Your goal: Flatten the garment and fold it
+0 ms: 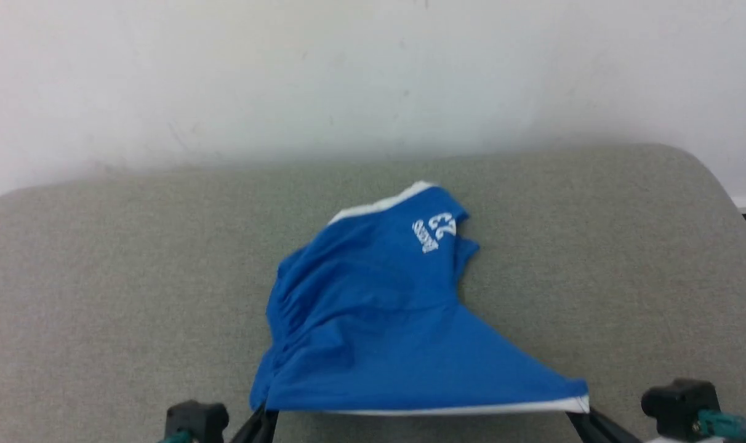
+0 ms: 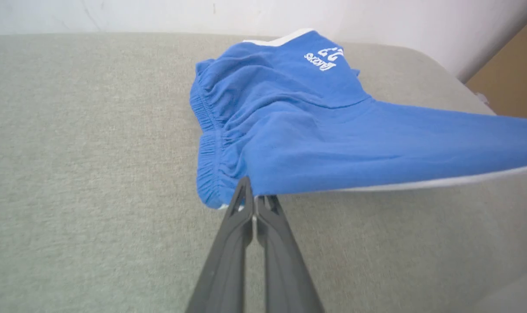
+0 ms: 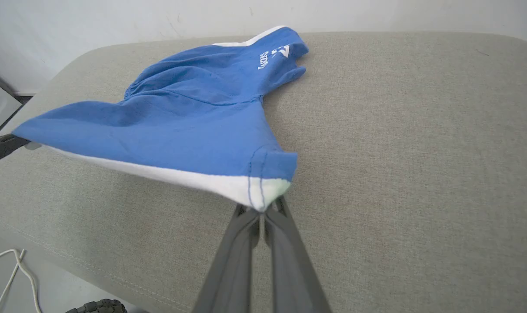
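Starting at the jaws: the left gripper [image 2: 254, 198] is seen pressed fully together, with a corner of the shorts [image 2: 315, 130] pinched between its fingertips, just beside the gathered waistband [image 2: 209, 143]. The right gripper [image 3: 263, 213] is likewise closed tight, and the opposite corner, on the white hem band [image 3: 194, 180] at a stitched seam, is nipped between its tips. Between the two grips the banded hem edge is pulled into a nearly straight line and is held raised off the padded grey surface [image 1: 102, 277]. Outward from this edge the blue cloth slopes down and away, and its far part is laid on the surface, roughly at the middle. The waistband is bunched along the robot's left side. White lettering [image 1: 437, 229] with "23" is noted near the far end, beside a second white band [image 1: 379, 206]. A pale wall [image 1: 348, 74] is seen behind the surface. A white cord [image 3: 11, 274] is noted on the floor in the right wrist view.
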